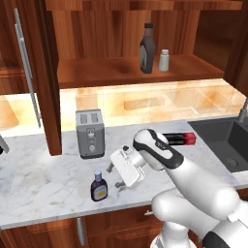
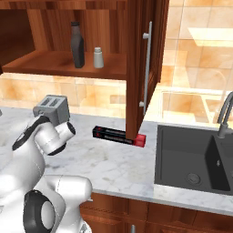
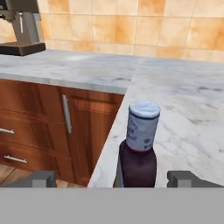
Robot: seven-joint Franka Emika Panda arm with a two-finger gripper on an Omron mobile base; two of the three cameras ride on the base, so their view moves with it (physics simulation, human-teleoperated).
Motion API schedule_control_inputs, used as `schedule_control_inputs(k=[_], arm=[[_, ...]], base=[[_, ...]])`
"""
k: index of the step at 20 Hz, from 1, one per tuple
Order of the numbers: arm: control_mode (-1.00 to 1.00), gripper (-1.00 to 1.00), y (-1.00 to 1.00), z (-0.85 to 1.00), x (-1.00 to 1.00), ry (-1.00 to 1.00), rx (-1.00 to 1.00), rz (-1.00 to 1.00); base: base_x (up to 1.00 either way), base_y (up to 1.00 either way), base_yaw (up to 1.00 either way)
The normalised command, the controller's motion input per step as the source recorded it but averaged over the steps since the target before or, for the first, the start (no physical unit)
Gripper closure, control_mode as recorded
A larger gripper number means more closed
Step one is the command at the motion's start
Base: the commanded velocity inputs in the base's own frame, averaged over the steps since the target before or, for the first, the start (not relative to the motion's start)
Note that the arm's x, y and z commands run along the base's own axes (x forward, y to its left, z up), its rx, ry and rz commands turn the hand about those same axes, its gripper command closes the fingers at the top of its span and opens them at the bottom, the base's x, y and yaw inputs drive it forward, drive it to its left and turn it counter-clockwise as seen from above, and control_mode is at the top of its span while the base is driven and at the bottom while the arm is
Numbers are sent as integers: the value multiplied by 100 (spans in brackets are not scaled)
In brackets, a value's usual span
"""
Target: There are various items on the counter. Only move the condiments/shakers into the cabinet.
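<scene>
My fingers [image 3: 112, 178] spread wide, small bottle [image 3: 138, 148] upright between them at 12 o'clock, probably not touching.

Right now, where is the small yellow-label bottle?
The small bottle stands on the counter near its front edge, in front of the toaster, between the open gripper tips in the hand view.

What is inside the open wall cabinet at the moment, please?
On its shelf stand a tall dark sauce bottle and a small grey-white shaker; the door covers the part behind it.
</scene>
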Motion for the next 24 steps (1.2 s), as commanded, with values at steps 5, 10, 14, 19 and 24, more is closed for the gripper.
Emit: schedule_control_inputs(k=[5,10,14,19,24], arm=[[-100,-100,17,-26,6,0,0,0],[-100,-100,14,-15,24,0,1,0],[-100,-100,11,-9,33,0,1,0],[-100,-100,5,-15,14,0,0,0],[-100,-100,3,-17,-31,0,0,0]], base=[[0,0,0],[0,0,0],[0,0,0],[0,0,0],[0,0,0]])
